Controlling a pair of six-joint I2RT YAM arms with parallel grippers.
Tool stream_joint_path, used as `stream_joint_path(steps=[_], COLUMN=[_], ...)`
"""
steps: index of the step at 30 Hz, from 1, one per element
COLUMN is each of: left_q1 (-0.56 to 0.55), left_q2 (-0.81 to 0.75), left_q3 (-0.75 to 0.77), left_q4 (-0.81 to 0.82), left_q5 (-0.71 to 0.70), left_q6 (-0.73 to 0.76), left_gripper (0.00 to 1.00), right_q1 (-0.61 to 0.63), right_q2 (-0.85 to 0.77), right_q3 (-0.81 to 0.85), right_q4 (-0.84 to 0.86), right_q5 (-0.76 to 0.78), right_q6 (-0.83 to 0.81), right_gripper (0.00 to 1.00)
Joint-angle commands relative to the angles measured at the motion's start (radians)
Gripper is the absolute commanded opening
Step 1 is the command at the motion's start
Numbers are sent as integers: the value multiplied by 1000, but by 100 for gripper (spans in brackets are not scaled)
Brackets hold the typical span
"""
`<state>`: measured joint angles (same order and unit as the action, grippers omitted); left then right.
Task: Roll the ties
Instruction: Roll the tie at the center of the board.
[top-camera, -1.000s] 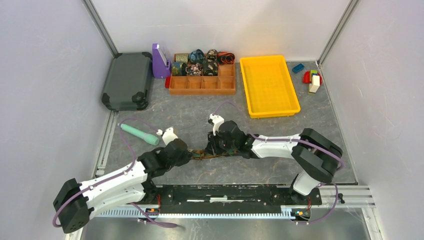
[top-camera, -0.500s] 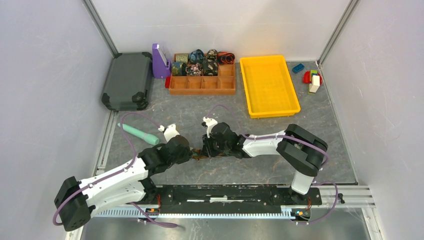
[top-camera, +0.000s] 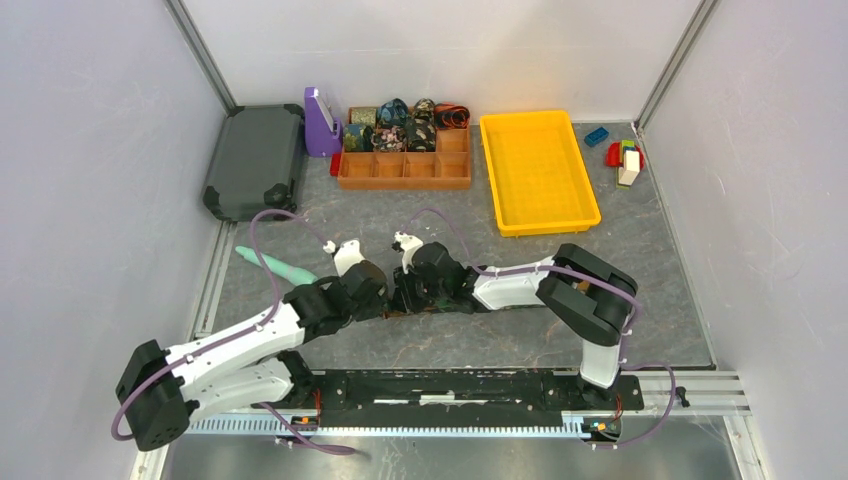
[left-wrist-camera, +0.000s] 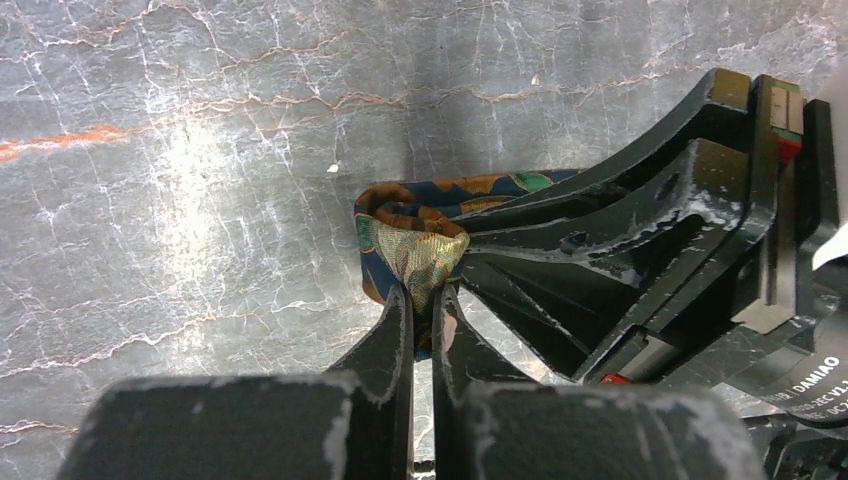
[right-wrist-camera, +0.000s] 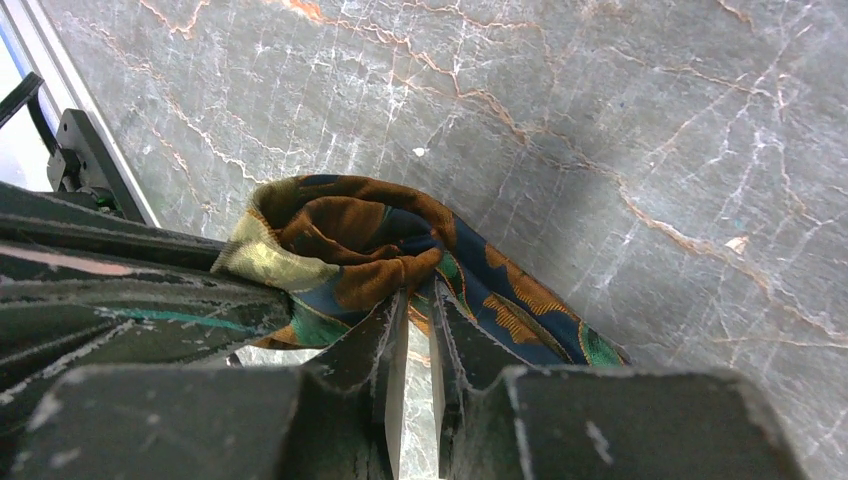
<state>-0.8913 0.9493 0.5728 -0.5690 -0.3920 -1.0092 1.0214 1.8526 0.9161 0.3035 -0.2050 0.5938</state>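
A: Where does the dark blue, brown and orange patterned fabric necktie (right-wrist-camera: 340, 225) lie?

B: On the grey marbled table top (top-camera: 520, 335), about mid-table and a little left, partly coiled between the two grippers. In the right wrist view a flat length runs out of the coil along the surface.

A: What room is around it?

B: Bare table lies to its right and on its near side, up to the black rail (top-camera: 460, 385). On the far side, open surface reaches the orange compartment box (top-camera: 405, 172) holding rolled ties (top-camera: 400, 130) and the yellow plastic tray (top-camera: 538, 175), both well apart from it. A teal-green tapered stick (top-camera: 275, 265) lies to the left, near the left arm. A dark grey case (top-camera: 255, 160) fills the far left corner, and coloured toy blocks (top-camera: 622, 155) sit far right.

A: And the grippers?

B: The left gripper (left-wrist-camera: 422, 295) has its fingers pressed nearly together, pinching the coil's yellow-green inner fold. The right gripper (right-wrist-camera: 410, 290), facing it, nips a brown fold of the coil between its tips, only a slit between the fingers.
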Motion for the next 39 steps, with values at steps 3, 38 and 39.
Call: stream_joint_path(steps=[3,38,39], left_q1=[4,-39,-42], left_q2=[55,326,334], left_q3=[69,134,137], left_q4=[6,87,87], left_q5=[-31,-18,-15], left_q6=[52,55,56], left_gripper=[2,2,2], right_q1=[9,-83,-84], right_q2=[26,-179,-171], right_q3=[59,-226,-230], right_q4=[93,11,19], right_q5=[-50,53,50], right_q6=[19,-102,-100], right_gripper=[19,19,19])
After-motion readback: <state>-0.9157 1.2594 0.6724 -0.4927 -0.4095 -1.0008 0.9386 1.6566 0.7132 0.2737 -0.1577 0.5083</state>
